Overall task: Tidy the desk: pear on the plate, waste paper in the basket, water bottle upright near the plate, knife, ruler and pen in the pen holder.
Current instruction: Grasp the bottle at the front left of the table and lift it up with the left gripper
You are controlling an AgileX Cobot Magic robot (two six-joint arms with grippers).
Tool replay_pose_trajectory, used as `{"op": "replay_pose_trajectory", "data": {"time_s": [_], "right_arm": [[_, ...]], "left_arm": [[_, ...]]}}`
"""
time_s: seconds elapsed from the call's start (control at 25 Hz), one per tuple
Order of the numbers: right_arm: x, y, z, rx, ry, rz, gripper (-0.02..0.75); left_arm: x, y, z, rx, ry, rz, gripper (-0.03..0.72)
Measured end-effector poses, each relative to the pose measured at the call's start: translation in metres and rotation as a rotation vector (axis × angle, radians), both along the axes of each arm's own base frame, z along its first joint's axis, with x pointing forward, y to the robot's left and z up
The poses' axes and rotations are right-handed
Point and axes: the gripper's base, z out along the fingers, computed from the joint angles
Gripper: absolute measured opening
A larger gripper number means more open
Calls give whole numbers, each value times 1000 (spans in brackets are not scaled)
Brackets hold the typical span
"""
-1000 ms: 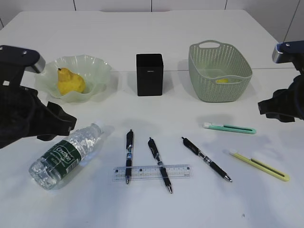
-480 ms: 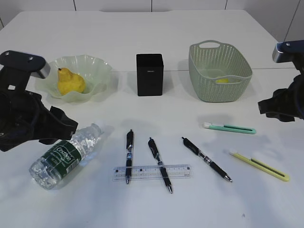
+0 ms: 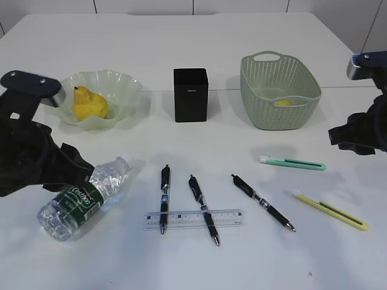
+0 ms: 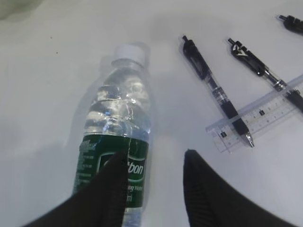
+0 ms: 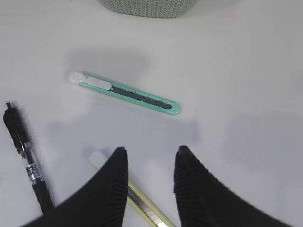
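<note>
The water bottle (image 3: pixel 81 196) lies on its side on the desk (image 3: pixel 199 145), cap toward the plate. My left gripper (image 4: pixel 156 156) hovers open just over it, one finger (image 4: pixel 111 184) above the green label (image 4: pixel 135 172). The pear (image 3: pixel 89 104) sits in the pale green plate (image 3: pixel 124 81). A small yellow wad, likely the waste paper (image 3: pixel 283 103), lies in the basket (image 3: pixel 279 115). Three pens (image 3: pixel 202 208), the ruler (image 3: pixel 227 217), a teal knife (image 3: pixel 293 162) and a yellow knife (image 3: pixel 331 211) lie flat. The black pen holder (image 3: pixel 190 95) stands centre. My right gripper (image 5: pixel 151 150) is open above the yellow knife (image 5: pixel 137 198).
The ruler lies over two of the pens. In the right wrist view the teal knife (image 5: pixel 125 93) lies ahead of the fingers, a pen (image 5: pixel 26 161) at the left and the basket's base (image 5: pixel 149 7) at the top edge.
My left arm has shifted down, closer over the lying bottle. The right arm and all objects have stayed put.
</note>
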Motion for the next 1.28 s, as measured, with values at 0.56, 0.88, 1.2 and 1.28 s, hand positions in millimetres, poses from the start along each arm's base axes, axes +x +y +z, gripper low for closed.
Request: {"op": "replay_pose_trajectory", "data": {"time_s": [0.56, 0.88, 1.2, 1.28], "right_arm": [[0, 0, 0, 0, 0, 0, 249], [0, 0, 0, 0, 0, 0, 249], [0, 0, 0, 0, 0, 0, 249], [0, 0, 0, 0, 0, 0, 249]], "left_arm": [[45, -11, 52, 79, 10, -14, 276], [70, -18, 50, 161, 114, -14, 276], [93, -27, 41, 220, 196, -39, 276], [98, -30, 37, 241, 217, -55, 276]]}}
